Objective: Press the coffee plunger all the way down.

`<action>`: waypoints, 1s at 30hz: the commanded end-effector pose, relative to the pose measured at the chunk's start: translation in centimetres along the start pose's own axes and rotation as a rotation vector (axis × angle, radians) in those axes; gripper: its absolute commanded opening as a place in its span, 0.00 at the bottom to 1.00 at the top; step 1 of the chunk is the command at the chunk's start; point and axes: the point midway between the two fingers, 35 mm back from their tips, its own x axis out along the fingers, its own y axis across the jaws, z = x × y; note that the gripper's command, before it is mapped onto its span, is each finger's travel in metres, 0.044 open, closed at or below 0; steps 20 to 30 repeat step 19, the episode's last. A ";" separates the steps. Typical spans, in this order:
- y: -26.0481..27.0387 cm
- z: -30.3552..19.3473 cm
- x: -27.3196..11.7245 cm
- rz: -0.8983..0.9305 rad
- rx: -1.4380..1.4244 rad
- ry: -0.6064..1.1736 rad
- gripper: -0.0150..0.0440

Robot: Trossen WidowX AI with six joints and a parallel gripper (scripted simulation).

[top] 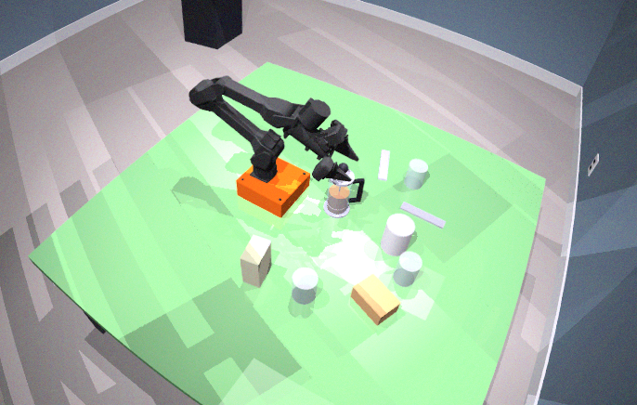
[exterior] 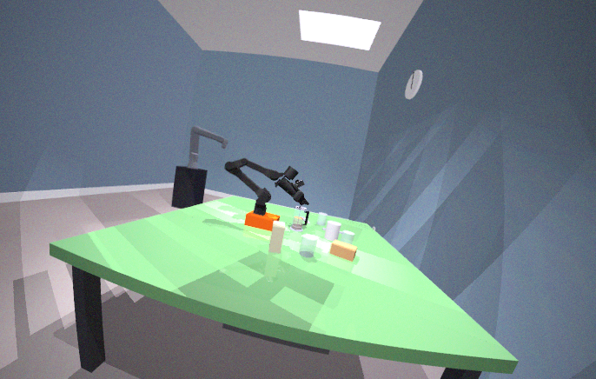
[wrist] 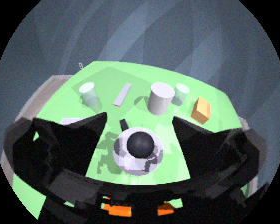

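The gripper (top: 344,164) is wide open and holds nothing. Its two fingers stand on both sides of the black plunger knob (wrist: 140,143) without touching it, as the wrist view shows: there is free space between each finger and the knob. The coffee press (top: 340,197) stands upright on the green counter (top: 124,261), just beside the orange base (top: 273,187) of the arm, with its black handle (top: 358,189) turned away from the base. The knob sits low, close on the lid of the press. Inside the glass the liquid is brown. Further from the arm stand a white cylinder (top: 397,233), three pale cups (top: 416,173) (top: 407,267) (top: 305,284), a tan box (top: 374,298), a cream carton (top: 256,260) and two flat white strips (top: 383,163) (top: 422,214), all well apart from the press.
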 end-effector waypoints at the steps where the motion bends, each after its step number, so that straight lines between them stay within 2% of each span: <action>1: 0.0 1.0 -0.7 0.000 0.000 -0.003 1.00; 9: -0.1 5.6 -6.0 -0.002 0.007 0.014 1.00; 30: -0.1 5.5 -6.1 -0.002 0.007 0.014 1.00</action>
